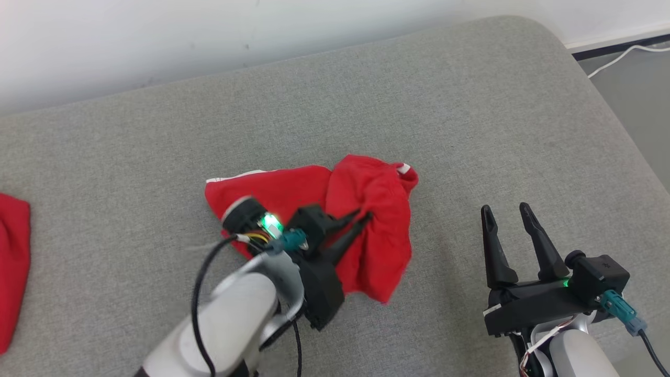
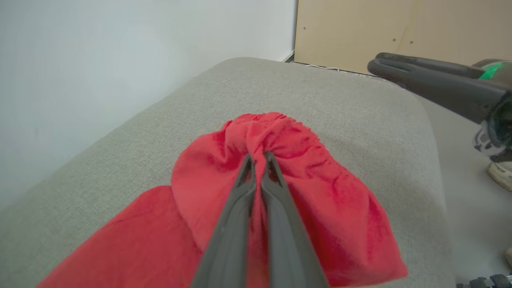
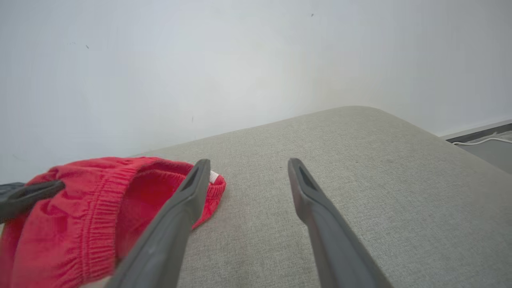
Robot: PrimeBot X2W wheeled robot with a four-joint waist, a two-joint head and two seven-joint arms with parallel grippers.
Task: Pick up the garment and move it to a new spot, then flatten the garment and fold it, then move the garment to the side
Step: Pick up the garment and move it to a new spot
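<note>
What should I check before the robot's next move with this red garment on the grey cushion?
1. Left gripper shut on the red garment: ok, pinching a bunched fold.
2. Right gripper open, holding nothing: ok.
3. Garment flat: not ok, crumpled and doubled over.
4. Layers caught in the pinch: cannot tell.
5. Bare grey cushion to the garment's right: ok.
6. Second red cloth apart from the garment: ok, at the far left.

**Black tooling on pale arms**

The left end effector [image 1: 366, 215] and right end effector [image 1: 505, 208] are matte black, each with two long, tapering dark fingers [image 1: 539, 241]. Behind them are pale grey forearms [image 1: 235, 319], green wrist lights [image 1: 271, 224], teal connectors [image 1: 620, 309] and a looping black cable [image 1: 199, 283].
</note>
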